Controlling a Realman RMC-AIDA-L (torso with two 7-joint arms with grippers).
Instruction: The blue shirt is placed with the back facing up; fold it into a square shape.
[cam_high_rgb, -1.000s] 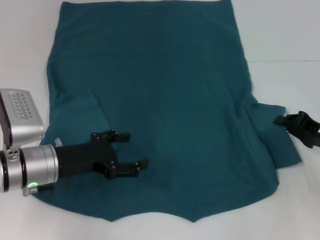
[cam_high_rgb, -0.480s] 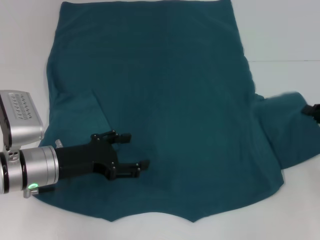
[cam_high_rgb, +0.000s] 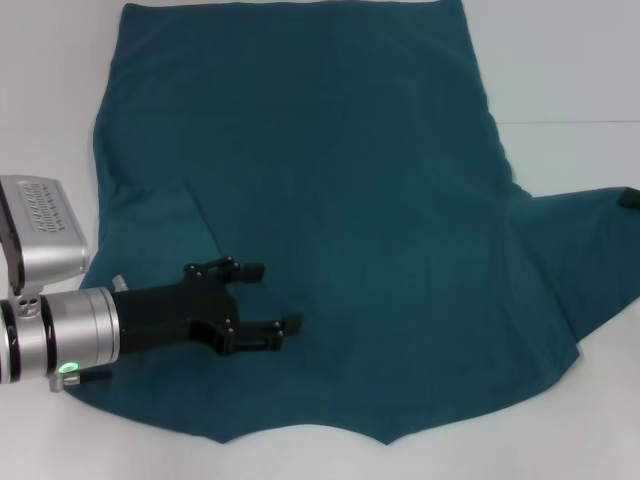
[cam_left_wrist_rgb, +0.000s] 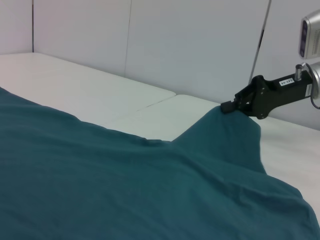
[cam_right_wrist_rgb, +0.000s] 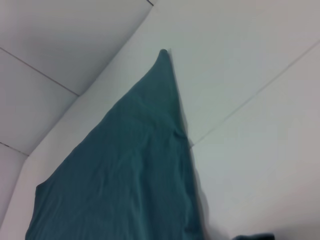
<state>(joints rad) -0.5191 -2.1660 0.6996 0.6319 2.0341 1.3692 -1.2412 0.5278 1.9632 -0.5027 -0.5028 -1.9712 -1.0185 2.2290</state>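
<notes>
A: White tabletop (cam_high_rgb: 560, 60) runs under everything, with pale wall panels (cam_left_wrist_rgb: 200, 45) behind it. What lies on it?

B: 1 large dark teal-blue short-sleeved shirt of soft plain fabric (cam_high_rgb: 330, 200), spread flat with its plain side up and covering most of the surface. No lettering shows.

A: Where is the left gripper (cam_high_rgb: 268, 297)?

B: It hangs low over the shirt's near left part, beside a diagonal crease in the cloth. Its 2 black fingers (cam_high_rgb: 262, 340) stand spread apart with nothing between them. It sits almost where it was 1 second ago, shifted only slightly.

A: And the right one?

B: In the head view only a dark tip shows at the right edge. The left wrist view gives it better: the right gripper (cam_left_wrist_rgb: 226, 106) is clamped on the tip of the right sleeve, and the cloth rises to it in a peak.

A: What differs from before?

B: 1 second ago the right gripper lay just beside a short, crumpled sleeve. Half a second ago the sleeve had begun to lift. Now the sleeve is drawn out to the right into a long flat wedge reaching the picture's edge, and the gripper has moved outward with it.

A: The right wrist view?

B: It shows the shirt narrowing to a far point on the white tabletop.
</notes>
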